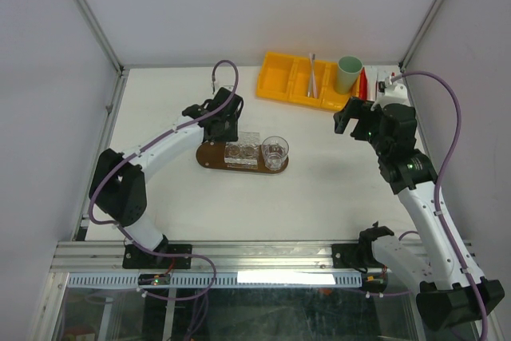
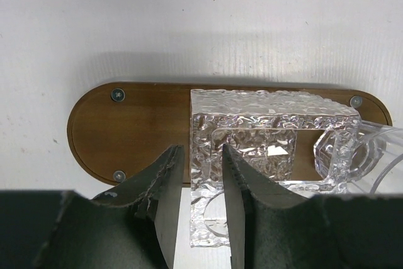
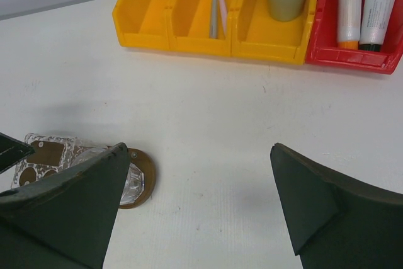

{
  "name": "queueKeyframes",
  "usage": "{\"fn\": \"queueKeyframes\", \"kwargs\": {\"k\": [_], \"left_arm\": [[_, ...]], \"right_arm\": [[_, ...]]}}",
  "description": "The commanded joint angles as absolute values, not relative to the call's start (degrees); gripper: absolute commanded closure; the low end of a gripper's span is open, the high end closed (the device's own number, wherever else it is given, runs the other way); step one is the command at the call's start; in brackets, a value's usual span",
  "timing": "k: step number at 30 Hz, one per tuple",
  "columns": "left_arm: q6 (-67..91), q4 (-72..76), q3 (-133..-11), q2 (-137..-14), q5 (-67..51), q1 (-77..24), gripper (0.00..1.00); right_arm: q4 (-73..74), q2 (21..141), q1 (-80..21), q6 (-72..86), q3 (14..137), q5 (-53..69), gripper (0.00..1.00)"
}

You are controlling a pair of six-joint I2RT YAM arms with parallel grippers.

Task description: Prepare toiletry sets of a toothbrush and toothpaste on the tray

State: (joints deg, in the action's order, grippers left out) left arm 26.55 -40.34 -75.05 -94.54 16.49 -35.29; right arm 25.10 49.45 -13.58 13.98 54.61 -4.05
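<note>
Left gripper (image 2: pixel 203 150) parted narrowly, hovering above clear holder (image 2: pixel 264 102) on tray (image 2: pixel 132 124); nothing clamped. If lowered off-line, holder could be dragged or tipped and glass (image 1: pixel 275 152) knocked. Right gripper (image 3: pixel 200 155) spread wide, nothing held. Toothbrush (image 3: pixel 214 4) left in yellow bin (image 3: pixel 189 43), tubes (image 3: pixel 351 4) in red bin (image 3: pixel 352 58).

Light: bright, even | Shadows: soft, faint, on table (image 2: pixel 189 17) along tray (image 2: pixel 132 127) edge | Glare: sparkles on glass holder (image 2: pixel 264 114) | Focus: sharp
</note>
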Motion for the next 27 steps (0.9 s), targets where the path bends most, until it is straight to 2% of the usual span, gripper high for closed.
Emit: {"fn": "queueKeyframes", "kwargs": {"k": [1, 7, 16, 18, 20, 24, 27], "left_arm": [[26.78, -38.22, -75.15, -92.49, 17.88, -35.62, 0.69], [27.5, -38.28, -74.42, -91.76, 18.36, -35.68, 0.78], [27.77, -38.36, -74.14, -91.43, 18.37, -35.68, 0.81], [27.74, -38.32, -74.09, -91.17, 18.22, -35.69, 0.78], [27.65, -38.25, -74.09, -90.83, 17.88, -35.65, 0.69], [27.27, -38.23, -74.17, -89.71, 17.59, -35.68, 0.68], [26.92, -38.23, -74.72, -88.54, 17.11, -35.68, 0.63]], "right_arm": [[21.93, 48.39, -13.29, 13.18, 55.15, -3.86, 0.02], [21.91, 48.32, -13.34, 13.18, 55.17, -3.81, 0.02], [21.8, 48.42, -13.27, 13.27, 55.07, -3.64, 0.02], [21.73, 48.46, -13.27, 13.27, 55.15, -3.76, 0.02], [21.62, 48.63, -13.34, 13.27, 55.22, -3.76, 0.02], [22.31, 49.11, -13.28, 13.29, 55.83, -3.6, 0.02], [22.41, 48.94, -13.3, 13.35, 55.8, -3.51, 0.02]]}}
